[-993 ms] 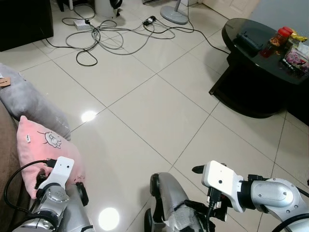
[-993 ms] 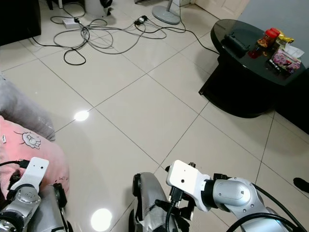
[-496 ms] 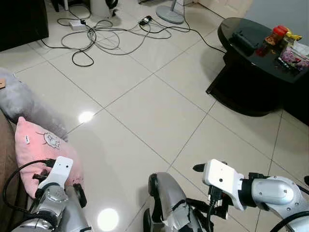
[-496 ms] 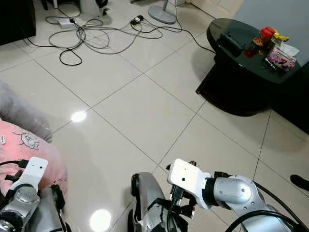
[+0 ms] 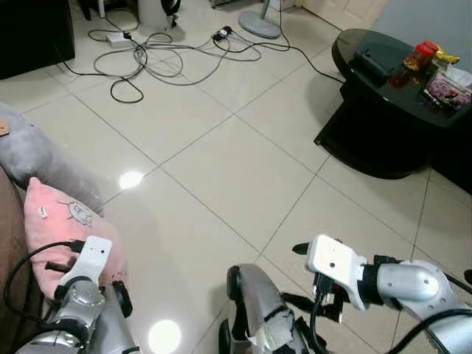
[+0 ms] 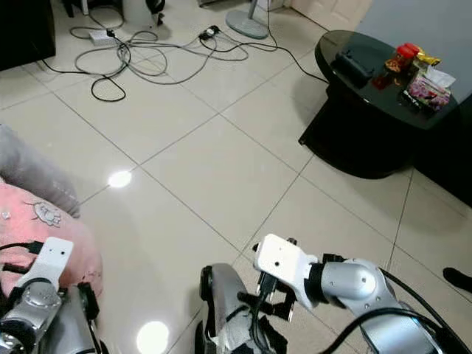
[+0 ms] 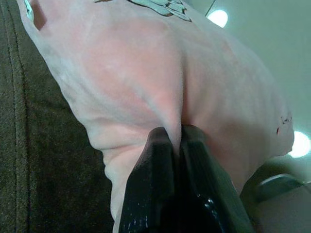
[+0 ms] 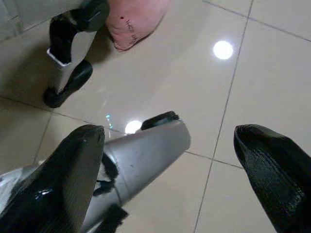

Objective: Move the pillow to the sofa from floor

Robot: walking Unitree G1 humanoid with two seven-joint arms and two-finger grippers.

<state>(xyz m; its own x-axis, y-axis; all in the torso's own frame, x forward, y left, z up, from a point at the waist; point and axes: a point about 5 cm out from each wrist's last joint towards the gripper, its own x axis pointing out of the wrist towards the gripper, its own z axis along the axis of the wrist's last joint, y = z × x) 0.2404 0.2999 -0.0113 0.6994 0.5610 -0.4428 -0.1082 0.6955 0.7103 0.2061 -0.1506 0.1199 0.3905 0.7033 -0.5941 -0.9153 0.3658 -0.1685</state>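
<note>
Left claw (image 7: 176, 141) pinches the pink pillow (image 5: 59, 221) at 8 o'clock, beside the sofa (image 7: 43, 165); right claw (image 8: 170, 160) gapes empty over the floor (image 5: 236, 162).

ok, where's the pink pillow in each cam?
Left eye: pink pillow at the lower left edge, against the brown sofa, below the grey cushion.
Right eye: at the left edge, lower left.
Left wrist: across most of the frame, fabric pinched between the left gripper fingers.
Right wrist: one corner at the top, beyond the open right gripper.
Shared landmark: the round light glare on the floor tiles.
</note>
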